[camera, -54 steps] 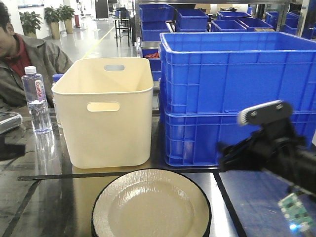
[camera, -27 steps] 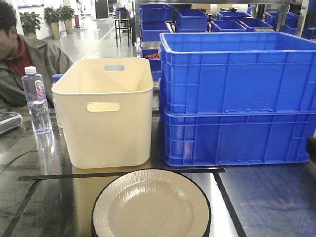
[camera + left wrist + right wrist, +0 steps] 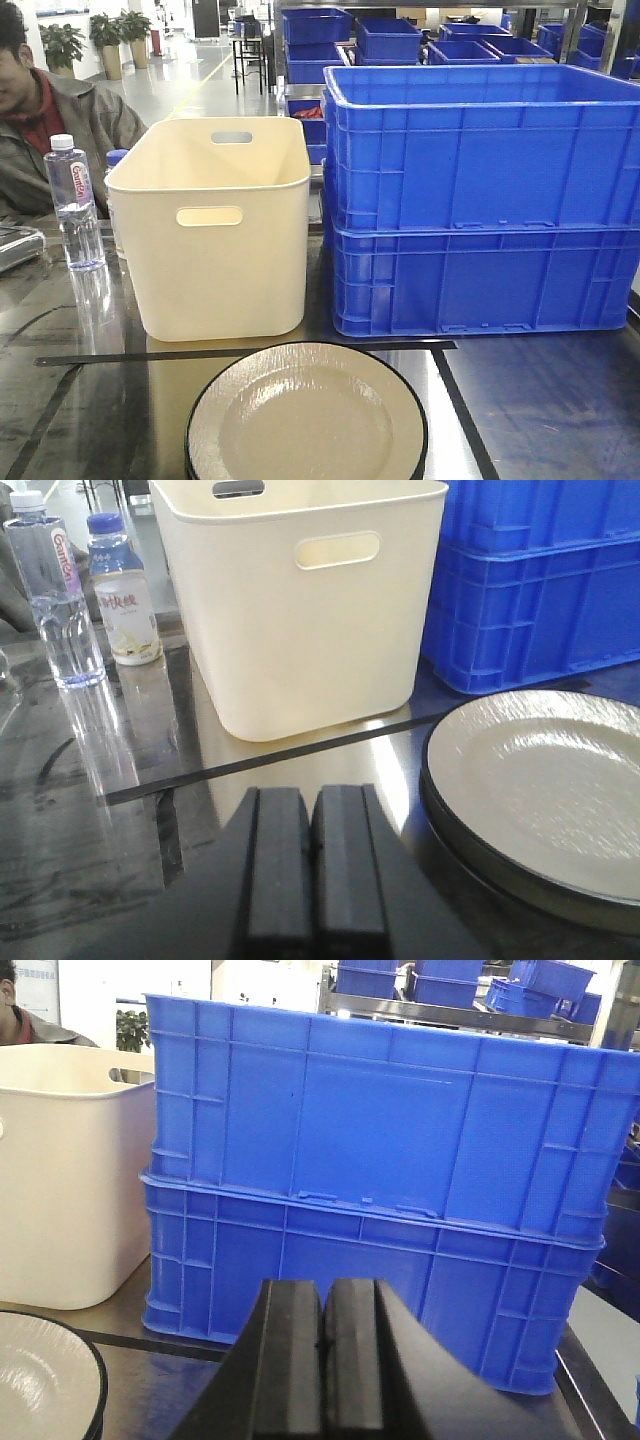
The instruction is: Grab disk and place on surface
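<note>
The right arm that crossed the front view a second ago is gone from it. Stacked blue crates [image 3: 480, 200] and a cream bin [image 3: 220, 230] stand at the table's [image 3: 540, 410] far edge; the disk [image 3: 305, 415] lies at its near edge. Left tool [image 3: 312, 865] and right tool [image 3: 324, 1360] are both closed, empty.

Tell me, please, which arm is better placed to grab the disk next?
Probably the left. Its closed gripper has the disk close by, just to its right. The right gripper, also closed, faces the blue crates and sees only the disk's edge at the far left.
</note>
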You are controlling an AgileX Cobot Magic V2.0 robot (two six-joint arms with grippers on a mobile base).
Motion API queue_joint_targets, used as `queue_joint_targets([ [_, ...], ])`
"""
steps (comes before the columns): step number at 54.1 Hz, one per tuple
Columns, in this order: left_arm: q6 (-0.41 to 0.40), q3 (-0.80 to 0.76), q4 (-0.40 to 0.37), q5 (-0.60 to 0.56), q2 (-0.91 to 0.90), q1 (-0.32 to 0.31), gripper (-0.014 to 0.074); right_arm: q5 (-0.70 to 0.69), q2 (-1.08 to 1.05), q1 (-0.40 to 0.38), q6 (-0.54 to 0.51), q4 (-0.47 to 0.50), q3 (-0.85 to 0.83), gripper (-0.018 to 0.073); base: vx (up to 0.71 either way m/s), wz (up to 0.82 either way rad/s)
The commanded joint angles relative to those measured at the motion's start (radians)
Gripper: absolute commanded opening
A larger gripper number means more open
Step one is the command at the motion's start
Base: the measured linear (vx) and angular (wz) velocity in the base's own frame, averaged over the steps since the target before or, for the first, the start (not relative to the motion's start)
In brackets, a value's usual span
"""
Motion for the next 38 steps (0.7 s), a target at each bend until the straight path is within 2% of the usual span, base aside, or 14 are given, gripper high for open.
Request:
queue_joint_targets([
  [1,0.003,-0.004,-0.043,-0.044,-0.031,-0.006,-0.0001,0.029,-0.006,-0.003,-0.004,0.022,-0.029,-0.0011,0.00,0.00],
  [38,0.003,-0.004,-0.042,-0.039,-0.034,-0.006,-0.0001,0.029,-0.006,-0.003,-0.004,0.022,-0.029,-0.0011,0.00,0.00],
])
